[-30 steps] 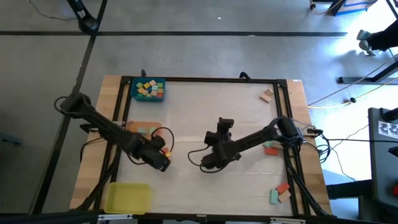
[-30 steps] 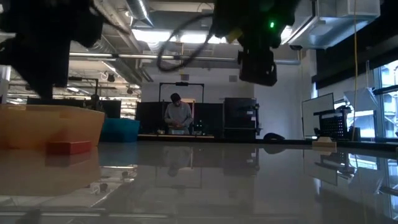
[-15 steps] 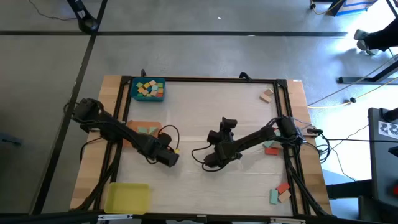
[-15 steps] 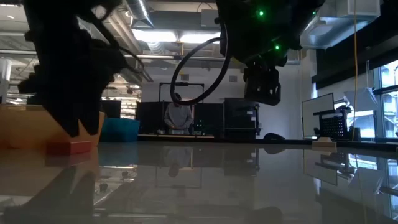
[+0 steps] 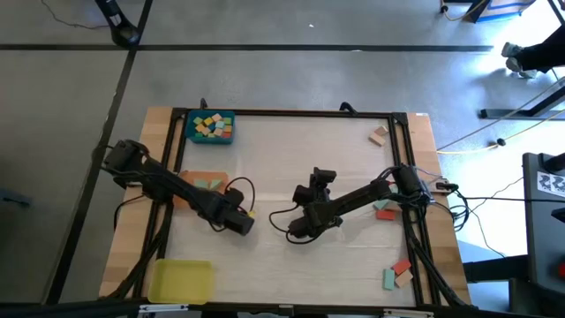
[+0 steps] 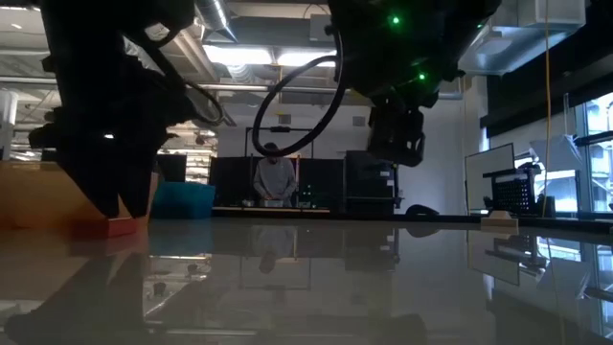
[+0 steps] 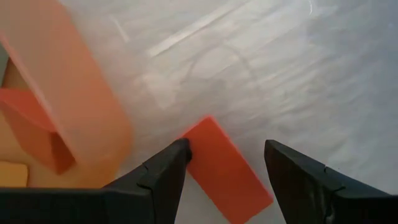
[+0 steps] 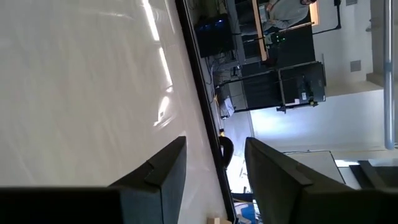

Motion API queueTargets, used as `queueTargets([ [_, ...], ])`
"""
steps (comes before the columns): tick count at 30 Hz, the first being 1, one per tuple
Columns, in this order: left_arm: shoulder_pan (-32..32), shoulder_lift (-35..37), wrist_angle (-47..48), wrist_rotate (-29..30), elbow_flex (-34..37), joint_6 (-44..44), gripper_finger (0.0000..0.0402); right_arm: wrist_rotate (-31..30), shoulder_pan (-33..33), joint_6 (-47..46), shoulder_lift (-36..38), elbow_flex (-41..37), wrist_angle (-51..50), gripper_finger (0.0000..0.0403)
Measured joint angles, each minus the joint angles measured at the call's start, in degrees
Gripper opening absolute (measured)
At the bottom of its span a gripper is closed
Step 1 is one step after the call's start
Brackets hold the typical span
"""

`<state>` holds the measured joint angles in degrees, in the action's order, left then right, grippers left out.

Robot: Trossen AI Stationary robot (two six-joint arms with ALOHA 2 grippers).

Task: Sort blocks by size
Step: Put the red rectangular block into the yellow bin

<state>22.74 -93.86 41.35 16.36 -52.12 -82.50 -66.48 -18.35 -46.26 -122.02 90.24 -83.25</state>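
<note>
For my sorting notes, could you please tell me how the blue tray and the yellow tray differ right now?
The blue tray sits at the table's far left corner, the yellow tray at the near left corner. The blue tray holds a pile of mixed-colour blocks, whereas no blocks show in the yellow tray. The yellow tray looks somewhat larger than the blue one. Both are rectangular and clear of the grippers.

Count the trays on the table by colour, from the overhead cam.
blue tray: 1
orange tray: 1
yellow tray: 1
Total: 3
</note>
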Motion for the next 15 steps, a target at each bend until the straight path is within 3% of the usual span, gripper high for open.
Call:
queueTargets([
  [7,1.65,3.97,4.17,0.00,0.07,-3.90,0.0205,0.00,0.00,0.04,-0.07,0.00,0.74,0.0163],
  [15,2.82,1.92,2.94,0.36,0.28,-7.10,0.0205,0.15,0.00,0.04,-0.07,0.02,1.31,0.0163],
])
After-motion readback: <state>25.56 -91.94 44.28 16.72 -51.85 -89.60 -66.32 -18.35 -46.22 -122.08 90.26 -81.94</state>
